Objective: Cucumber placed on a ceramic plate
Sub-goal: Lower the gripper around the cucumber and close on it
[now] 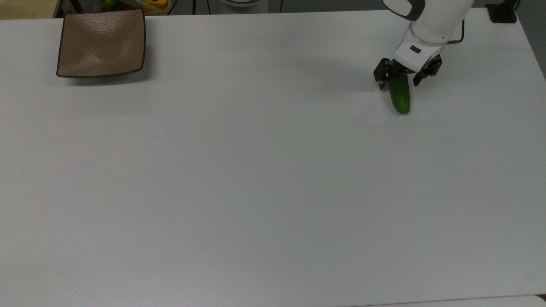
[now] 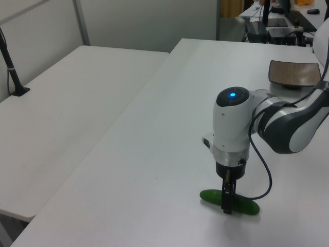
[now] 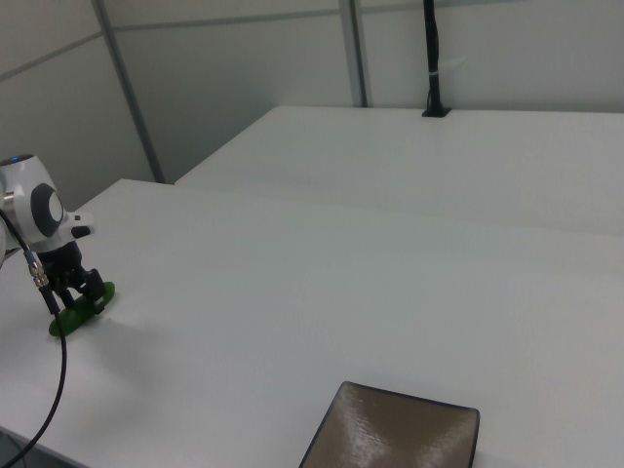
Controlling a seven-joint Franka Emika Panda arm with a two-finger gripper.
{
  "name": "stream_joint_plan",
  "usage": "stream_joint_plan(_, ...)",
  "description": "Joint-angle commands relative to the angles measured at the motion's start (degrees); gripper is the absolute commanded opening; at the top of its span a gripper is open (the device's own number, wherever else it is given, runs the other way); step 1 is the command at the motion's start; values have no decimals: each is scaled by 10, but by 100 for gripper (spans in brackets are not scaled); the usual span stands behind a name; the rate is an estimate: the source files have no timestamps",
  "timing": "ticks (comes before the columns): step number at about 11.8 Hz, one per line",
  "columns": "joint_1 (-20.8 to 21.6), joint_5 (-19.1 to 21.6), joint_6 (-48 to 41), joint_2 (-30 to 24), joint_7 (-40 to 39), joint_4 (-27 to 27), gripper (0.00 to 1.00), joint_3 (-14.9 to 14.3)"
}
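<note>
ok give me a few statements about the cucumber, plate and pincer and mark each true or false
1. The cucumber lies on the white table. True.
2. The ceramic plate already holds the cucumber. False: the plate is bare, far toward the top view's left.
3. The pincer is open, its fingers straddling the cucumber. True.
4. The pincer hovers over the plate. False: it is down at the cucumber, near the top view's right edge.
5. The cucumber is lifted clear of the table. False: it rests on it.

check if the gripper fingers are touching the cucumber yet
Cannot tell. In the top view the open gripper straddles the cucumber, one finger on each side; no view plainly shows contact or a gap.
</note>
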Motion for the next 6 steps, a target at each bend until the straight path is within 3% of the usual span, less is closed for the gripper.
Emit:
stream_joint_plan(1,-1,-40,2,2,51,8,34,4)
stream_joint_plan(2,-1,-47,3,3,52,7,30,5)
stream_joint_plan(6,-15,-48,-17,-16,52,7,29,6)
